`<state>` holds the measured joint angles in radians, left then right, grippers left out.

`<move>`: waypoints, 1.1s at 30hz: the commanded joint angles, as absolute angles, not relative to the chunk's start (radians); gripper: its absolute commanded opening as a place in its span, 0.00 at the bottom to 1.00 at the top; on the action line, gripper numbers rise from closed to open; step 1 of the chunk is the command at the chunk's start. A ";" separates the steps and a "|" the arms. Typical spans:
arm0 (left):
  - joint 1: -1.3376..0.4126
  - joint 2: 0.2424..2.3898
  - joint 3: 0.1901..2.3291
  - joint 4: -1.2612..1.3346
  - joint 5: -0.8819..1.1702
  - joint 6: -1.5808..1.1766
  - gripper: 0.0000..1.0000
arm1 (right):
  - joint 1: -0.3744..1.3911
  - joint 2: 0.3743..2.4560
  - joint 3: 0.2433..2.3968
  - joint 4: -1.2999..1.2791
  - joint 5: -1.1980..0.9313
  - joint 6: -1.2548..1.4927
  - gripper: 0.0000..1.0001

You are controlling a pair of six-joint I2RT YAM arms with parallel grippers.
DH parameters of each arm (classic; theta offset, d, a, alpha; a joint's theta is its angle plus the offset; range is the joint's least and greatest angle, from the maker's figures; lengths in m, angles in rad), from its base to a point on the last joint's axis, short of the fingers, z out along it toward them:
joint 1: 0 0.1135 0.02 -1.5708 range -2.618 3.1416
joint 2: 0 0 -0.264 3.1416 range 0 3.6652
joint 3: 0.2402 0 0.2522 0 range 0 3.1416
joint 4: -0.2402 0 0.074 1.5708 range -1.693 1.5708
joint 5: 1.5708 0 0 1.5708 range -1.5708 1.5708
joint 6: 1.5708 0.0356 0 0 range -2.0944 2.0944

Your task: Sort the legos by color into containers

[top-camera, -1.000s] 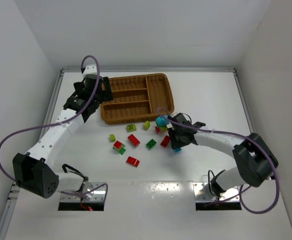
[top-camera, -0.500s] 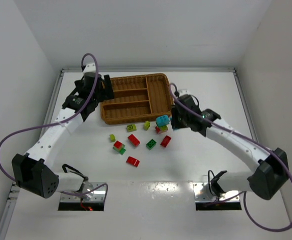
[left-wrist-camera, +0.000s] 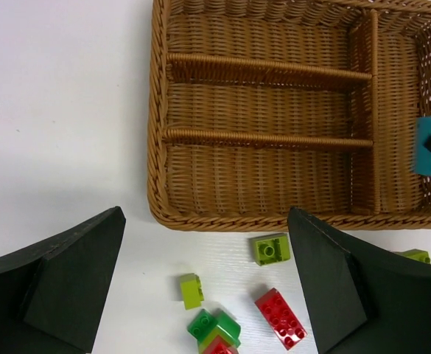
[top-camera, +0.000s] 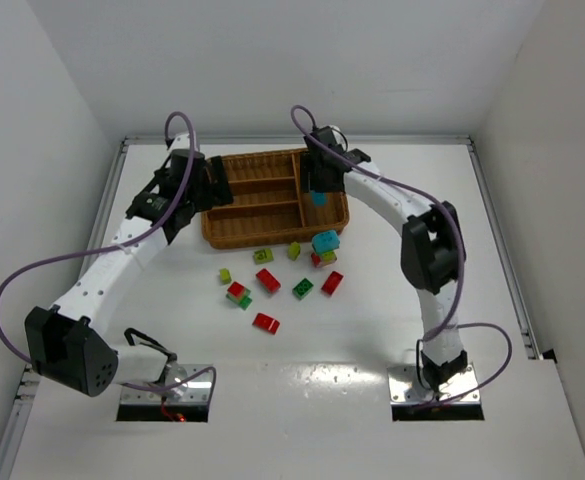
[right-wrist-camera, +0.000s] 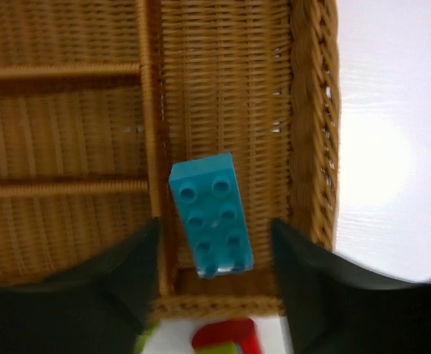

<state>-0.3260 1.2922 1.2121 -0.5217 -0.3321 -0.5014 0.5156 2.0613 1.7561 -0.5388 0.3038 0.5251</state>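
1. The right hand (top-camera: pixel 318 176) hangs over the end slot of the wicker tray (left-wrist-camera: pixel 158 133). Its fingers are half spread, with a gap on either side of the cyan brick (right-wrist-camera: pixel 211 221) directly beneath them, so nothing is gripped. We take it that this cross slot is the place chosen for cyan.
2. The cyan brick lies lengthwise along the slot, studs up, close to the divider that fences it off from the long slots. We cannot tell whether it already rests on the wicker or hangs just above it.
3. The left hand (top-camera: pixel 186 186) is spread wide and empty. It hovers off the tray's opposite end, with the whole tray stretching out beyond its fingertips. We judge this a waiting posture that keeps out of the other arm's way (and gives its camera a view of every slot).
4. The loose bricks (top-camera: pixel 268 279) in red, green and yellow-green lie on the surface (top-camera: pixel 372 330) outside the tray's long side, below and behind the right hand. Closest to that hand is a second cyan brick (top-camera: pixel 325 241) sitting on top of a small stack, which looks to us like the next one for the same slot.
5. We find no brand, label or writing anywhere, and the studs are too small to show any mark.
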 commanded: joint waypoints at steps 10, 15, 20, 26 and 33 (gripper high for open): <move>-0.304 1.295 1.210 -0.526 -0.242 -0.491 0.99 | 0.483 1.823 1.604 -0.508 0.244 0.486 0.70; -0.327 1.324 1.192 -0.512 -0.132 -0.434 0.99 | 0.506 1.533 1.269 -0.518 0.122 0.472 0.80; -0.345 1.344 1.183 -0.480 -0.080 -0.434 0.99 | 0.515 1.453 1.175 -0.572 0.063 0.518 0.85; -0.365 1.388 1.183 -0.471 -0.044 -0.445 0.99 | 0.564 1.503 1.186 -0.558 0.037 0.538 0.91; -0.365 1.378 1.173 -0.471 -0.044 -0.445 0.99 | 0.604 1.601 1.264 -0.571 0.155 0.558 0.92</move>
<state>-0.3553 1.3930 1.1858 -0.5049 -0.0616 -0.4515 0.6052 1.5837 1.1919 -0.5724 0.0898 0.5259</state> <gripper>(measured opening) 0.990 0.919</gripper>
